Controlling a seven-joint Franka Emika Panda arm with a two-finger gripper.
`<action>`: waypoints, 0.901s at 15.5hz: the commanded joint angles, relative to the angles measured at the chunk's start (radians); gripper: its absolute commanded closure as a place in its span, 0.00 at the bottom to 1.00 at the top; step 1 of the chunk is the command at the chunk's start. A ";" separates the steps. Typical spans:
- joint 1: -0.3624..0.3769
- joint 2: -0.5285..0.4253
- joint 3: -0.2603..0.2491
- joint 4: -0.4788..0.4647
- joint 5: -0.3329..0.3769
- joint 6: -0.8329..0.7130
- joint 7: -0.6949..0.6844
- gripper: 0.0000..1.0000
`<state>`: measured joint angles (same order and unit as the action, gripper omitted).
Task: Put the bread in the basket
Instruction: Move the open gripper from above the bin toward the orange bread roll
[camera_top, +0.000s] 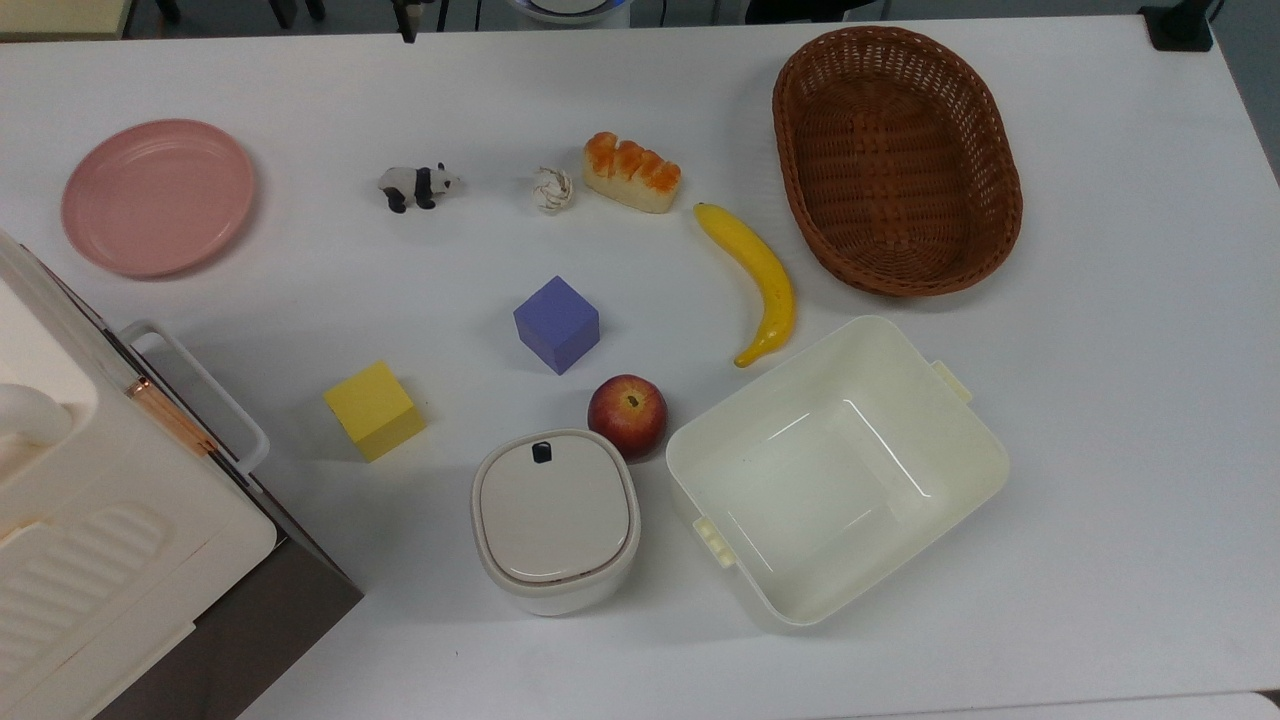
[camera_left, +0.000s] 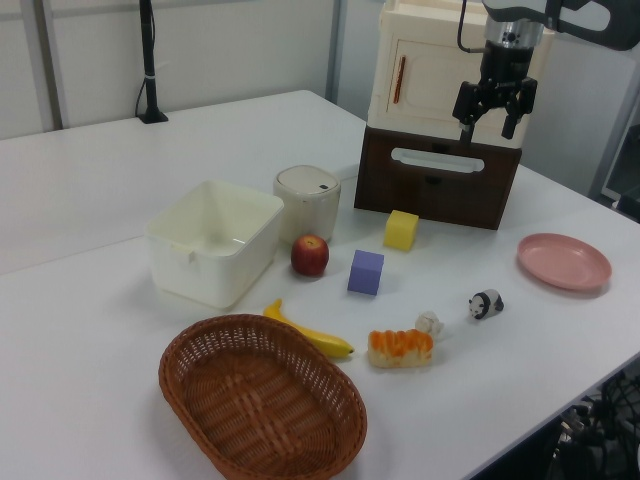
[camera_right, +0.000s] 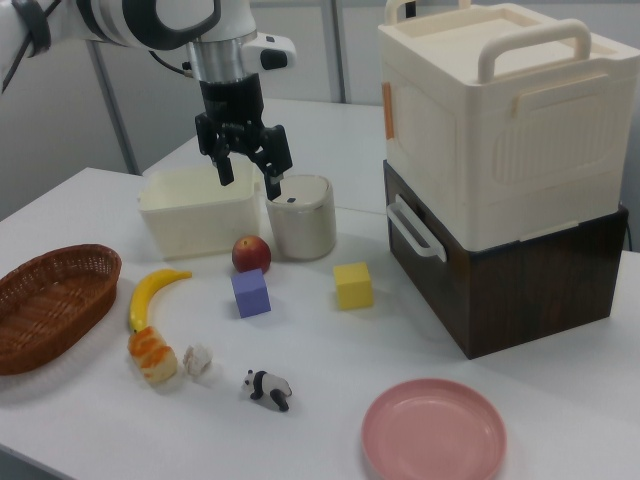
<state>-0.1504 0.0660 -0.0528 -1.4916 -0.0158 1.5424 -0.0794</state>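
Note:
The bread, a small loaf with an orange-brown ridged top, lies on the white table beside a small whitish knotted ball. The basket, dark-brown oval wicker, stands empty to the top view's right of the bread, with a yellow banana between them. My gripper hangs open high above the table, far from the bread, with nothing between its fingers.
A cream square tub, a lidded white pot, a red apple, a purple cube, a yellow cube, a toy panda and a pink plate share the table. A stacked cream-and-brown box stands at one edge.

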 joint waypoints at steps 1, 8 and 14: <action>0.038 0.012 -0.002 0.019 0.020 -0.030 -0.022 0.00; 0.038 0.012 -0.001 0.019 0.022 -0.031 -0.014 0.00; 0.034 0.014 0.024 -0.015 0.020 -0.030 -0.013 0.00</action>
<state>-0.1134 0.0781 -0.0471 -1.5009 -0.0143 1.5415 -0.0879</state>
